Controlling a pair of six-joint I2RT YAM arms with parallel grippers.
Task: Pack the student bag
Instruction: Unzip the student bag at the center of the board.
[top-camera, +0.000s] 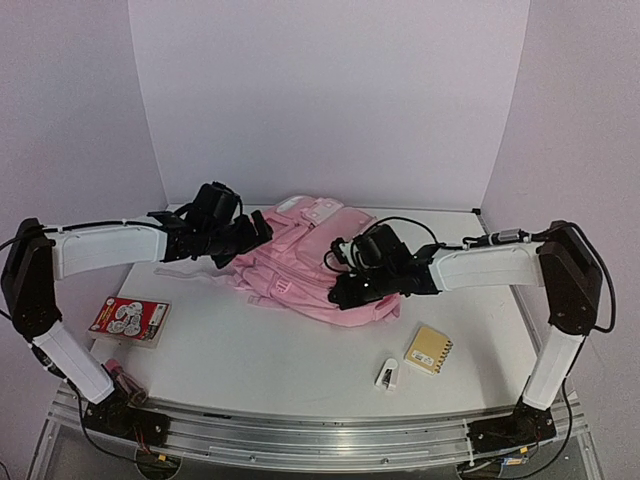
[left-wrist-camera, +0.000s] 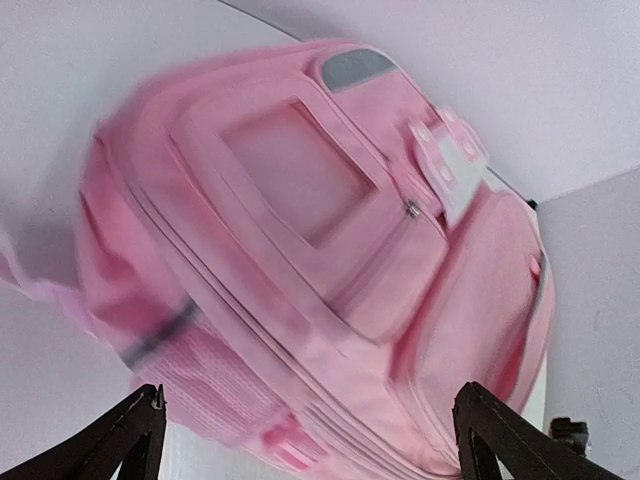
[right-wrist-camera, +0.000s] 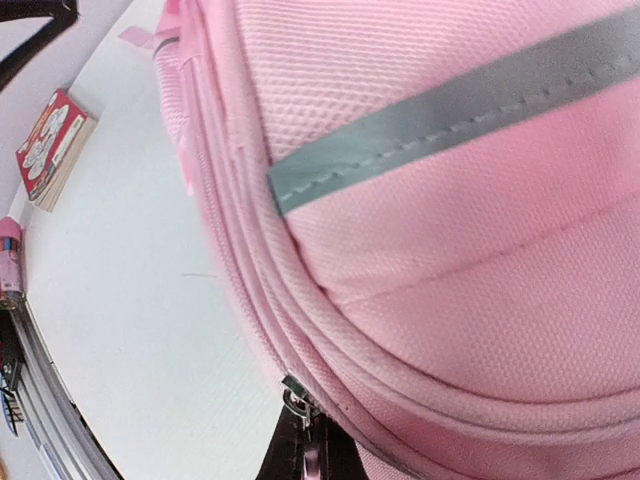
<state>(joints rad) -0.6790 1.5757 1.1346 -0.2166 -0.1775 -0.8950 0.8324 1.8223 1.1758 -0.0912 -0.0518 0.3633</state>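
We have the student bag (top-camera: 300, 265) at the surface's far middle; left tool (left-wrist-camera: 312, 392) spread wide, empty; right tool (right-wrist-camera: 305, 458) pinched on its zip pull (right-wrist-camera: 300, 405); booklet (top-camera: 130, 320) and notepad (top-camera: 430, 348) lie unpacked outside.

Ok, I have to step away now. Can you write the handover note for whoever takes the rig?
Left gripper: open, holding nothing, hovering at the left side of the student bag.
Right gripper: shut, apparently on the zip pull at the bag's near edge.
Bag: lying mid-table, towards the back.
Done: nothing visibly packed.
Left: open the bag, then load the red booklet, yellow notepad and small white item, all lying outside on the table.
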